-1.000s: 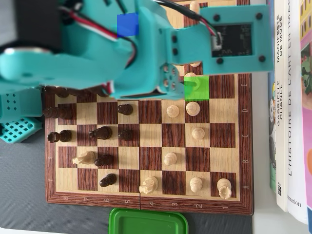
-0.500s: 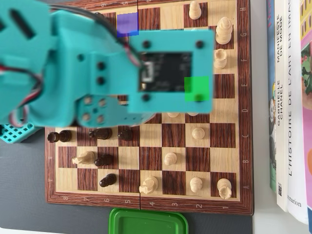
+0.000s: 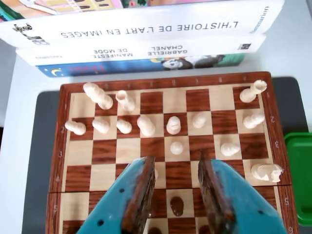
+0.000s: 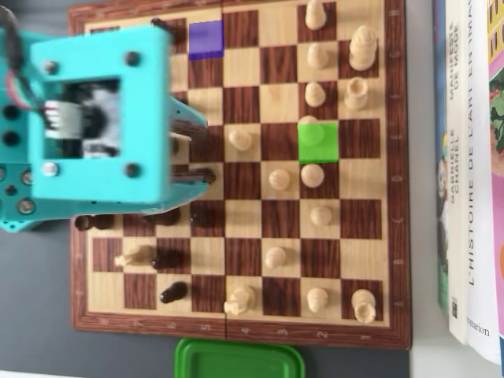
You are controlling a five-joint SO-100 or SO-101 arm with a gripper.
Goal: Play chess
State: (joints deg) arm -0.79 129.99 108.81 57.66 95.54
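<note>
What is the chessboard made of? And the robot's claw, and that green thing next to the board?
The chessboard looks like polished wood: grain shows in its dark and pale squares and brown frame. The claw looks like matte teal plastic, probably 3D-printed, with brownish inner faces of unclear material. The green lid looks like smooth plastic with a molded rim.

Chessboard mid-game — wooden board with light and dark pieces

The chessboard point(image 4: 236, 311) fills the centre of the overhead view, dark brown and pale squares inside a reddish frame. Light pieces point(image 4: 319, 215) stand scattered over its right half, dark pieces point(image 4: 174, 293) at lower left. A blue square point(image 4: 205, 38) marks the top, a green square point(image 4: 317, 142) right of centre.
</note>
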